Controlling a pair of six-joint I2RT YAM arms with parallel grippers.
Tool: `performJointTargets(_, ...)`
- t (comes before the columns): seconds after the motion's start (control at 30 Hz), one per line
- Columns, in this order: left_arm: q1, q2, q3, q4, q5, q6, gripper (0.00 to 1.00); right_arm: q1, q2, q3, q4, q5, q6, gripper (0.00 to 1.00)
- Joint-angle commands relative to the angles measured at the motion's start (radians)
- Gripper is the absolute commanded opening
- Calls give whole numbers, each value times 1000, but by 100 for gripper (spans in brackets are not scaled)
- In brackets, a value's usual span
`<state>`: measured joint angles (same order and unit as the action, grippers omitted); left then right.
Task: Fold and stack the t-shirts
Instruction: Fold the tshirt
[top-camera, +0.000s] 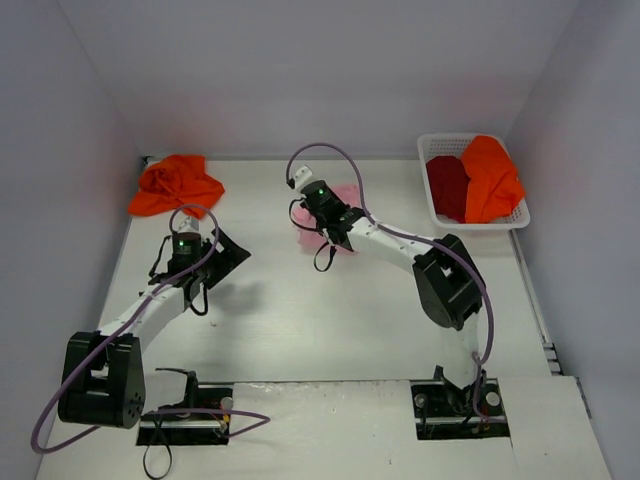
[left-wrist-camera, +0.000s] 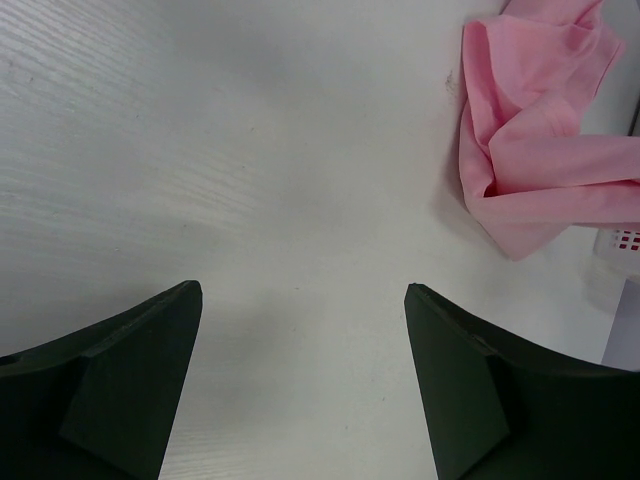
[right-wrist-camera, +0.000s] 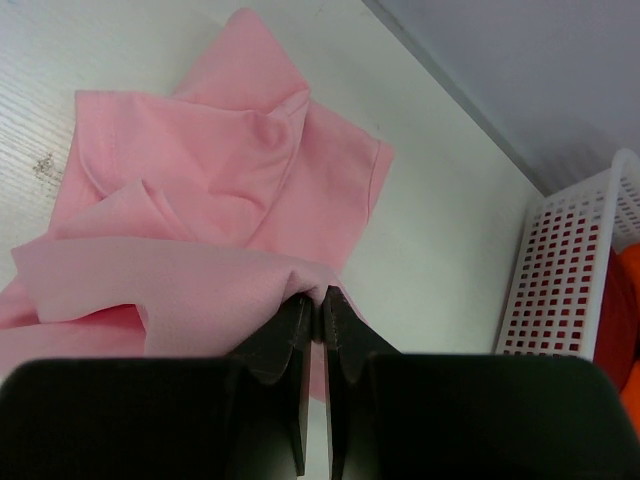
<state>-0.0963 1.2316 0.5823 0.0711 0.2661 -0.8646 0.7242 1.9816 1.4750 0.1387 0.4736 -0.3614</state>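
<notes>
pink t-shirt (right-wrist-camera: 230, 190), white basket (right-wrist-camera: 560, 280) nearby

We are looking down past our left gripper (left-wrist-camera: 303, 287), its two dark fingers (left-wrist-camera: 130, 380) standing wide apart at the bottom corners and holding nothing. A white table (left-wrist-camera: 200, 150) with faint wood grain is filling most of the view. A crumpled pink shirt (left-wrist-camera: 540, 140) is lying on it at the upper right, well apart from the fingers. A sliver of white latticed basket (left-wrist-camera: 620, 247) is showing at the right edge, just below the shirt.
</notes>
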Motion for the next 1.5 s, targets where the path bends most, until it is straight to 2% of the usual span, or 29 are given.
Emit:
performJointTargets(0.0,7,0,4,58,10,10,77,-16,16,47,105,-23,-17,0)
performJointTargets(0.67,29,23,2,65,12,18,77,-75,112,96,182,-89,-53,0)
performJointTargets(1.17,27,60,7,95,13,7,77,-80,27,84,173,-87,-53,0)
performJointTargets(1.47,27,31,-9,104,27,-14,77,-13,-88,-57,159,-35,1,0)
